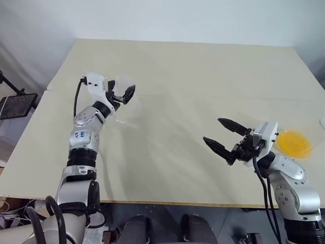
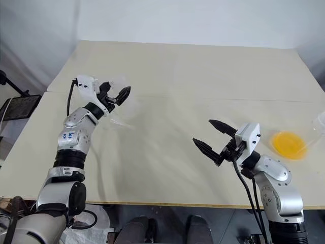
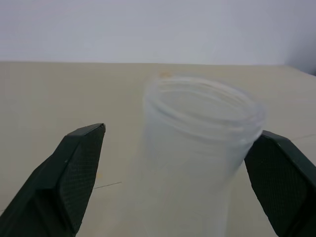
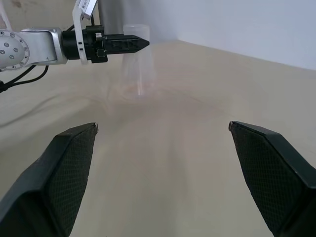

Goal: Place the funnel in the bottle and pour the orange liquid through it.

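- The left gripper (image 1: 123, 94) is out over the pale table (image 1: 193, 76), at about ten o'clock in the head view, with its black fingers spread wide.
- Between those fingers stands the bottle (image 3: 197, 148), a clear colourless container, upright on the table with its round mouth open to the top.
- In the left wrist view one finger (image 3: 279, 182) sits right at the bottle's side and the other is well apart from it; the claw is released, not clamped on the bottle.
- From the right wrist view the bottle (image 4: 138, 59) shows as a faint clear shape just behind the left gripper's dark fingertips.
- The right gripper (image 1: 222, 135) hangs above the table at about four o'clock, jaws wide apart and gripping nothing.
- The orange liquid (image 1: 293, 143) lies as a bright yellow-orange pool at about three o'clock, near the table's right edge, just beside the right arm's wrist.
- It appears to sit in a clear vessel, but the walls of that are too faint to make out.
- I cannot pick out the funnel on the table.
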`<state>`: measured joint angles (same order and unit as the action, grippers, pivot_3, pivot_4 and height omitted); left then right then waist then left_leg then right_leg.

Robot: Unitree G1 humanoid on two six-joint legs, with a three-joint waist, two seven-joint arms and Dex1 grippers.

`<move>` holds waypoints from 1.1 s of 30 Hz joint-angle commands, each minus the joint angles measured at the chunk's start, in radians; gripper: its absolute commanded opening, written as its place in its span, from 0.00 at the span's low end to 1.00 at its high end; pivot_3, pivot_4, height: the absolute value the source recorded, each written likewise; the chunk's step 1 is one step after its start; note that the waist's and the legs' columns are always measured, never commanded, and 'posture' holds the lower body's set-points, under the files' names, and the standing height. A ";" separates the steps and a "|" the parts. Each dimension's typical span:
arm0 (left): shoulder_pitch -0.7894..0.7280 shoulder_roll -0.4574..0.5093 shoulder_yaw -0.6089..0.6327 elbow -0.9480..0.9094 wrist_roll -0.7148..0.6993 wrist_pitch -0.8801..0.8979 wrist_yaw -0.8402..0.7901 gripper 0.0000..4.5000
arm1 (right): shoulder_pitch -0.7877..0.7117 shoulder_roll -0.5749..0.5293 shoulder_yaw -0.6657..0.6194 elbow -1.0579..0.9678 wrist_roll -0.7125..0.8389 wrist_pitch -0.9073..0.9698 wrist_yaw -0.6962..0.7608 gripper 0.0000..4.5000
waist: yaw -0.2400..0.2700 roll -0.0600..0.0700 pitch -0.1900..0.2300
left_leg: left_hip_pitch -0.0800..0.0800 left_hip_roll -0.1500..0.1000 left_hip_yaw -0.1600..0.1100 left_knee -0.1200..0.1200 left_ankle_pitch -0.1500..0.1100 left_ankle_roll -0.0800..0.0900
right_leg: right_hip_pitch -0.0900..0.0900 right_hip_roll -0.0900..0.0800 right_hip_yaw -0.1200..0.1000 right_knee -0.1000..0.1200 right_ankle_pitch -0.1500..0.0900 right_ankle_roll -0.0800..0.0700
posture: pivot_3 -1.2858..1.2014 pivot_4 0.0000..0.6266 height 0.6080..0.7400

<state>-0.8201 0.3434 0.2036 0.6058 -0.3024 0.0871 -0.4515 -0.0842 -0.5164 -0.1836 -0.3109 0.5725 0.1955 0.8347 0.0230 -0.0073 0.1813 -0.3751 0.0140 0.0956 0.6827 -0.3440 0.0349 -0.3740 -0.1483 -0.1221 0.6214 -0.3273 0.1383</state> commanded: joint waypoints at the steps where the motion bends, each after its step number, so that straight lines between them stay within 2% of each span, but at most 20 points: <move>1: -0.016 0.006 0.000 -0.026 0.003 -0.018 -0.021 0.81 | 0.011 0.005 -0.021 -0.040 0.006 -0.027 -0.009 1.00 | 0.000 0.000 0.000 | 0.000 0.000 0.000 0.000 0.000 0.000 | 0.000 0.000 0.000 0.000 0.000 0.000 | 0.52 0.24 1.00; 5: -0.008 0.012 0.010 -0.033 -0.004 -0.018 -0.032 0.56 | 0.017 0.008 -0.022 -0.043 0.005 -0.032 -0.016 1.00 | 0.000 0.000 0.000 | 0.000 0.000 0.000 0.000 0.000 0.000 | 0.000 0.000 0.000 0.000 0.000 0.000 | 0.52 0.24 1.00; 6: -0.012 0.009 0.020 -0.035 -0.017 -0.028 -0.042 0.53 | 0.019 0.008 -0.024 -0.044 0.005 -0.034 -0.017 1.00 | 0.000 0.000 0.000 | 0.000 0.000 0.000 0.000 0.000 0.000 | 0.000 0.000 0.000 0.000 0.000 0.000 | 0.52 0.24 1.00; 12: -0.037 -0.017 0.029 -0.101 -0.107 -0.130 -0.234 0.53 | 0.055 -0.004 -0.049 -0.065 0.010 -0.044 -0.025 1.00 | 0.003 0.000 0.000 | -0.001 0.000 -0.001 0.001 0.000 0.000 | 0.000 0.000 0.000 0.000 0.000 0.000 | 0.52 0.24 1.00; 17: -0.065 -0.043 -0.110 -0.162 -0.117 -0.087 -0.486 0.53 | 0.139 -0.036 -0.139 -0.116 0.032 -0.035 -0.029 1.00 | 0.007 0.000 0.000 | -0.002 -0.002 -0.001 0.001 0.000 0.000 | 0.000 0.000 -0.001 0.000 0.000 0.000 | 0.52 0.24 1.00; 21: -0.060 -0.108 -0.247 -0.159 -0.073 -0.073 -0.622 0.53 | 0.267 -0.062 -0.230 -0.182 0.044 -0.025 -0.022 1.00 | 0.007 0.000 0.000 | -0.001 -0.004 -0.001 0.001 0.000 0.001 | 0.001 0.000 -0.001 -0.001 0.000 0.001 | 0.52 0.24 1.00; 27: -0.100 -0.231 -0.357 0.005 0.044 -0.207 -0.643 0.53 | 0.445 -0.040 -0.324 -0.283 0.064 -0.027 -0.058 1.00 | 0.001 0.000 0.000 | -0.001 -0.003 0.001 0.001 0.000 0.001 | 0.001 0.002 0.001 -0.002 0.000 0.000 | 0.52 0.24 1.00; 33: -0.178 -0.309 -0.383 0.230 0.164 -0.405 -0.563 0.53 | 0.507 0.010 -0.307 -0.361 0.060 -0.033 -0.115 1.00 | 0.004 0.000 0.000 | -0.001 -0.002 0.003 0.001 0.001 0.001 | 0.000 0.001 0.003 -0.003 0.000 0.000 | 0.52 0.24 1.00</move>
<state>-0.9657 0.0389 -0.1788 0.8151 -0.1649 -0.2638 -1.0377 0.4182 -0.5115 -0.4812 -0.6295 0.6167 0.1763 0.7379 0.0267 -0.0074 0.1813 -0.3758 0.0130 0.0983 0.6833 -0.3432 0.0358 -0.3739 -0.1474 -0.1195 0.6181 -0.3271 0.1386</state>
